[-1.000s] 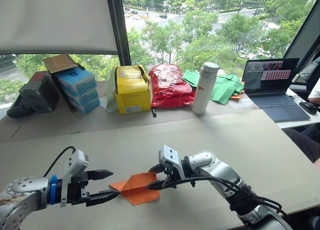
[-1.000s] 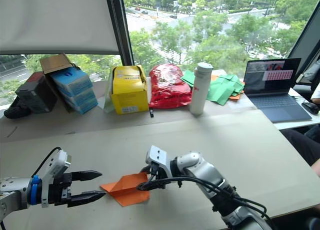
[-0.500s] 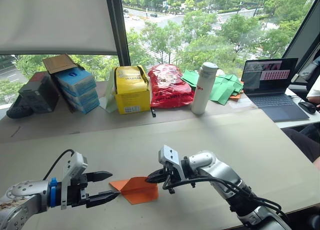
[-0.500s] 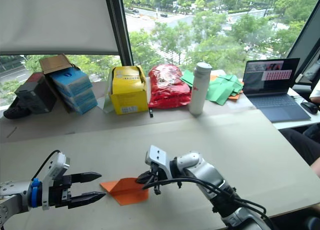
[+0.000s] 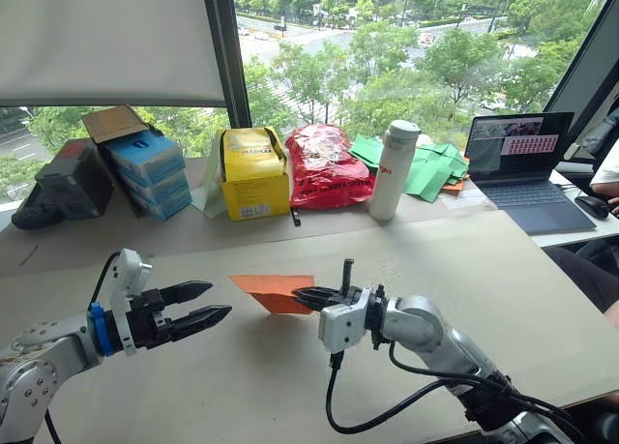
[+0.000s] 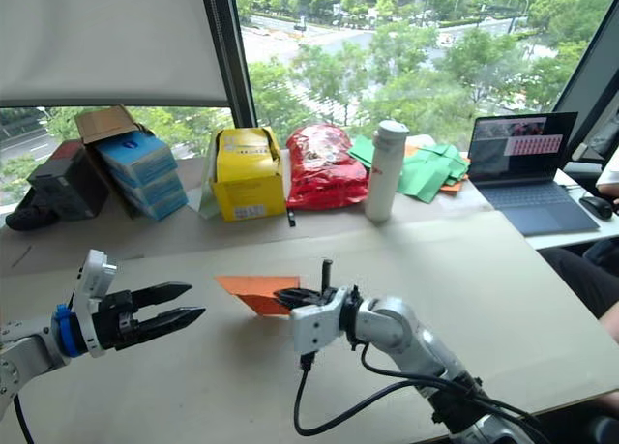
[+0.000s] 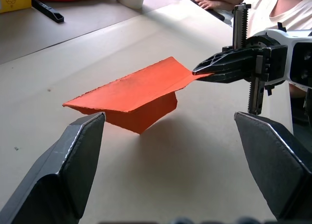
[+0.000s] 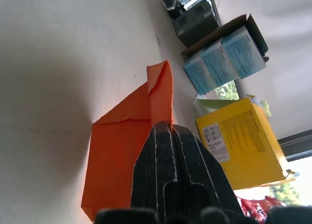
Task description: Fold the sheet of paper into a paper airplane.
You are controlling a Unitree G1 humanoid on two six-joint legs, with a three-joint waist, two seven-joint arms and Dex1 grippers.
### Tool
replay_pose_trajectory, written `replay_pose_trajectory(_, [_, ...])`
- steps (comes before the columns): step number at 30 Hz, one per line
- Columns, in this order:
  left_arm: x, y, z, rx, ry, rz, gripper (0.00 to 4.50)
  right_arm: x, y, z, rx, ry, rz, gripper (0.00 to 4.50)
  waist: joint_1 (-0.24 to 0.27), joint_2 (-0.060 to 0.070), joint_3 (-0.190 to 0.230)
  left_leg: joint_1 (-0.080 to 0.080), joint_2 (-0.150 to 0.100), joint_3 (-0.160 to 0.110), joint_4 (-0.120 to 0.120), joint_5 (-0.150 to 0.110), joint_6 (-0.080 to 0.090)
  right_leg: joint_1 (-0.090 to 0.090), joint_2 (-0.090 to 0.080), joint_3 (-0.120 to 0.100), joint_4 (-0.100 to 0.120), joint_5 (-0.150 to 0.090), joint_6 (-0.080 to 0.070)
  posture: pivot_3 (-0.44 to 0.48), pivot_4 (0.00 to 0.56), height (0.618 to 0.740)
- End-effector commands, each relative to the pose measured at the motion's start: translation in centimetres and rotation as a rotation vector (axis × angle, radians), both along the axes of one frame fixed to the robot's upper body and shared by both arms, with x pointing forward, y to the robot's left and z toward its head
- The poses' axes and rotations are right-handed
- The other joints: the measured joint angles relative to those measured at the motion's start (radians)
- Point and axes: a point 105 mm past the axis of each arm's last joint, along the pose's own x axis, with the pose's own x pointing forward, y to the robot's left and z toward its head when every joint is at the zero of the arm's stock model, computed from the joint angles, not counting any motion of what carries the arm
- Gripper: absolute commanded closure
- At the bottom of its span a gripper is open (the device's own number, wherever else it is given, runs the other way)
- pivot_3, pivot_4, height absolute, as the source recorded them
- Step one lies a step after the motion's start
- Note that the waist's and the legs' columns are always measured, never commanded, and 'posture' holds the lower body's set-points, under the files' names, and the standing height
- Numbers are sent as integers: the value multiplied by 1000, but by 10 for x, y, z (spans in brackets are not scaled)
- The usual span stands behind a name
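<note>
Left gripper [image 5: 201,305] is hanging just over the table [image 5: 503,270] w/ its two black fingers spread apart and nothing between them. It is pointing to the right, toward the sheet of paper [image 5: 274,291], but it is not touching it; a small gap is showing in the head views. One sec ago this gripper was lower and nearer, w/ its lower finger right at the left tip of the paper, so it is now pulling back and up.

Moving right, the orange paper is sitting near the front-centre of the table, partly folded, w/ a pointed end to the left and a flap hanging below. Earlier it was lying flat on the table; now it is being lifted, and in the left wrist view most of it is standing clear of the surface, only the lower flap reaching down near it.

Right gripper [image 5: 308,295] is pinching the right edge of the paper, fingers pressed together on it, raised clear of the table. It is carrying the whole weight now.

My judgement: the robot is changing its hold betw. two folds, not finishing. The wedge is not yet slim, so more creases are remaining, and the thin paper can slip or sag from one single pinch.
</note>
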Motion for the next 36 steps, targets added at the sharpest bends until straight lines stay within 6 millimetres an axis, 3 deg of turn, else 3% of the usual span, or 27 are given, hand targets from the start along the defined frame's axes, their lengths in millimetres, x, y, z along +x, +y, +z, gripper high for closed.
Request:
replay_pose_trajectory(1, [-2, -2, 4, -7, -8, -13, 0, -22, 7, -16, -53, -54, 132, 4477, 0, 0, 0, 0, 0, 0, 0, 0, 0, 0, 0, 0, 0, 0, 0, 0, 150, 738])
replay_pose_trajectory(7, [-3, -3, -1, 1, 8, -22, 0, -38, 3, -34, -120, 27, 240, 4477, 1, 0, 0, 0, 0, 0, 1, 0, 0, 1, 0, 1, 0, 0, 0, 0, 150, 738])
replay_pose_trajectory(14, [-5, -3, -4, 10, 16, -21, 0, -34, 2, -40, -142, 108, 216, 4477, 0, -1, 0, 1, 1, 0, 1, 0, 0, 2, 0, 1, 0, 0, 0, 0, 150, 738])
replay_pose_trajectory(22, [-5, -5, -7, 12, 20, -24, 0, -40, -6, -31, -131, 308, 216, 1927, 3, -1, 0, 1, 1, 0, 2, 0, 1, 2, 0, 1, -1, 0, 0, 0, 150, 738])
replay_pose_trajectory(30, [-4, -8, -10, 9, 20, -31, 0, -45, -12, 10, 0, 675, 214, 1927, 3, -1, 0, 1, 3, 0, 2, -1, 2, 3, 0, 1, -1, 0, 0, 0, 150, 738])
replay_pose_trajectory(31, [-4, -8, -10, 9, 20, -32, 0, -44, -10, 12, 27, 717, 205, 2428, 3, -1, 0, 1, 3, 0, 2, -1, 2, 3, 0, 1, -1, 0, -1, 0, 150, 738])
replay_pose_trajectory(36, [-2, -9, -11, 11, 16, -36, 0, -42, 2, -7, 1, 828, 147, 4011, 4, -1, 0, 0, 4, 0, 2, -1, 2, 3, 0, 1, -2, 1, -1, 0, 150, 738])
